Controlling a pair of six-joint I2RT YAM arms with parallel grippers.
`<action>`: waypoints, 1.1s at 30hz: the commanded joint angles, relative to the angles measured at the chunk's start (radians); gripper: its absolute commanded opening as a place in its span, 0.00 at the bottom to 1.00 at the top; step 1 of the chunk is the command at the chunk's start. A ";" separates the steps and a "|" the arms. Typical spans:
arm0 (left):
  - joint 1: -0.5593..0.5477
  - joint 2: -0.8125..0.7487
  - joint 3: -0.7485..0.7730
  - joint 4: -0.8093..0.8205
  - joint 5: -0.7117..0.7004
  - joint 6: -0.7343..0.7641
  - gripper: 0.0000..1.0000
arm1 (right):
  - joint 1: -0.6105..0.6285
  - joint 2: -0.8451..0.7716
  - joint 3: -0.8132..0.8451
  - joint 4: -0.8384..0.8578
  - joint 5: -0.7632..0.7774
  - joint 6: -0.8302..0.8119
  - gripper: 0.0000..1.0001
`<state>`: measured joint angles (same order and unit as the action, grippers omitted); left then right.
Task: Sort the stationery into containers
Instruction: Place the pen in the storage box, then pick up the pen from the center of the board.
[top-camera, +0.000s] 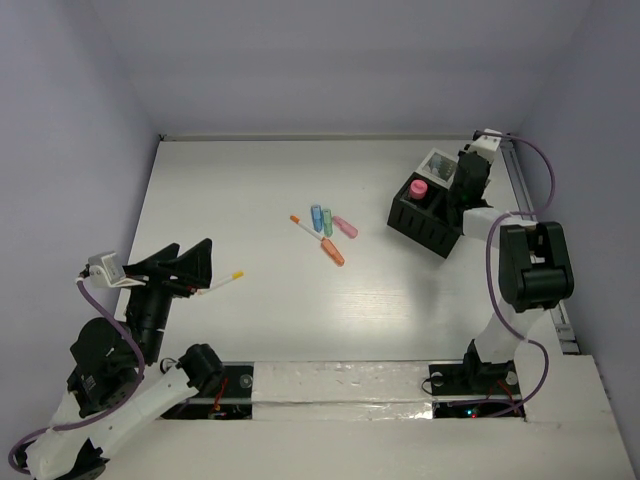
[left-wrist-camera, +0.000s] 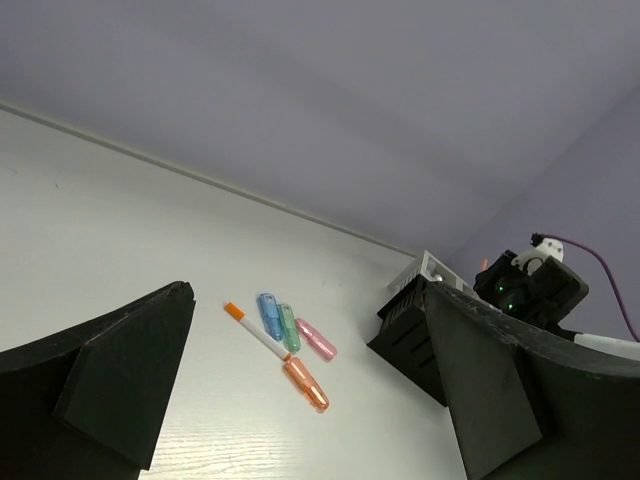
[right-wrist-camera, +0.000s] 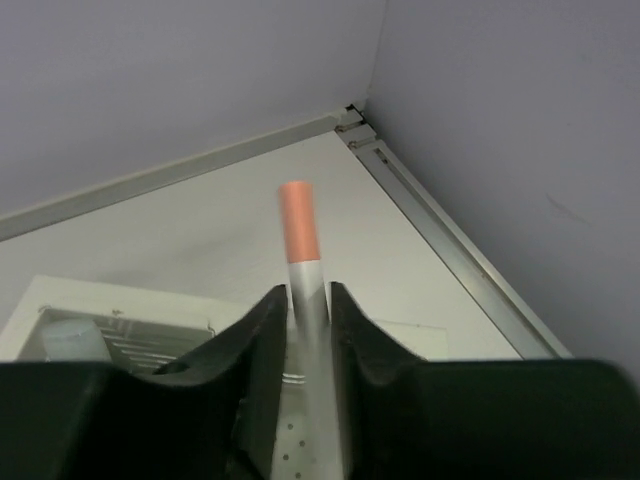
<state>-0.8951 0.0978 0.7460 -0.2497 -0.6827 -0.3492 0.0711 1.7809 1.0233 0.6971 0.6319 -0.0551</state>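
Observation:
Loose stationery lies mid-table: a white pen with an orange cap (top-camera: 302, 226), then blue (top-camera: 316, 215), green (top-camera: 327, 220), pink (top-camera: 345, 227) and orange (top-camera: 333, 252) stubby markers. They also show in the left wrist view, the orange marker (left-wrist-camera: 306, 384) nearest. My left gripper (top-camera: 205, 268) is open and empty at the near left, beside a white pen with a yellow tip (top-camera: 225, 283). My right gripper (right-wrist-camera: 308, 295) is shut on a white, orange-capped pen (right-wrist-camera: 298, 222) above the black box (top-camera: 425, 225) and white tray (top-camera: 437, 165). A pink cylinder (top-camera: 419, 188) stands in the box.
The containers sit at the far right, close to the right wall and a metal rail (right-wrist-camera: 450, 250) along the table's edge. The back wall runs just behind them. The arm bases stand at the near edge.

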 joint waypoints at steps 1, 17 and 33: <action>0.002 0.002 -0.005 0.053 0.006 0.012 0.99 | -0.007 -0.055 -0.037 0.076 0.018 0.031 0.32; 0.012 0.022 -0.004 0.052 -0.006 0.013 0.99 | 0.175 -0.233 0.104 -0.194 -0.248 0.115 0.72; 0.012 0.056 0.001 0.032 -0.057 0.007 0.99 | 0.576 0.307 0.809 -1.023 -0.810 -0.061 0.68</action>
<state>-0.8883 0.1238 0.7460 -0.2508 -0.7223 -0.3492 0.6285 2.0090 1.7134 -0.0647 -0.0757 -0.0353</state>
